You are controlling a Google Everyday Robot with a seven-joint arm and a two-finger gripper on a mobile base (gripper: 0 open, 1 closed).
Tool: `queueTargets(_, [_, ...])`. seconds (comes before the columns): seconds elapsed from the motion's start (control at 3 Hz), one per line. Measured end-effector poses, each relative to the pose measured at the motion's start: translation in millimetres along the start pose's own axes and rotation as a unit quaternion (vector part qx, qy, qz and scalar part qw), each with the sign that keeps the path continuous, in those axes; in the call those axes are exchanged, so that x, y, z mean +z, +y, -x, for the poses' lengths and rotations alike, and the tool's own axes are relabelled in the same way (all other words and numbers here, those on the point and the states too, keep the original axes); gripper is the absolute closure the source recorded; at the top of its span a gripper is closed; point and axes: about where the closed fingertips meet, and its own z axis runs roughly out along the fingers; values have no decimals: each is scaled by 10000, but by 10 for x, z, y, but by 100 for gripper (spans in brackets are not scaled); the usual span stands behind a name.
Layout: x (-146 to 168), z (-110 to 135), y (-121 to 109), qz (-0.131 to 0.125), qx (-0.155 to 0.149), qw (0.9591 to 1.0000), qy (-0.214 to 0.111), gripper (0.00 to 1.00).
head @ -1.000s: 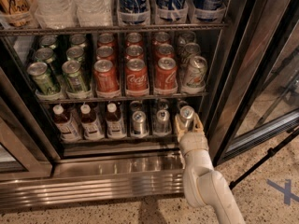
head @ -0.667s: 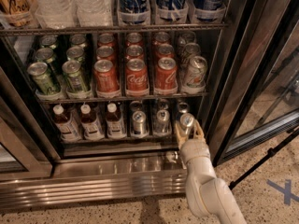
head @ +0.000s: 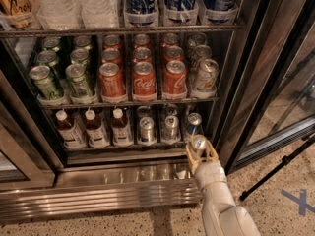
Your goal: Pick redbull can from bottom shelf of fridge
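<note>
**Single cam, high, close, looking down**

One view. Looks from above the arm (head: 221, 208), tilted down into the fridge (head: 98, 195), lower shelves. Claw (head: 199, 150) low, right of centre, clamped on a small can (head: 198, 142) at the bottom shelf's front edge.

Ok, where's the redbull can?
Camera view, lower right: slim silver-blue redbull can gripped in the tool, just outside the right end of the bottom shelf.

White arm (head: 219, 203); tan-fingered gripper (head: 198, 145) by fridge (head: 98, 193)
</note>
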Motion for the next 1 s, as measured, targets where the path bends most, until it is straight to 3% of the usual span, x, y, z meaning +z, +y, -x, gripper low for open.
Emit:
queueTargets(0.33, [-260, -44, -15, 207, -48, 9997, 97, 100])
queueTargets(0.67, [-260, -44, -15, 207, -48, 9997, 97, 100])
queueTargets(1.0, [-319, -81, 59, 369, -72, 9993, 88, 100])
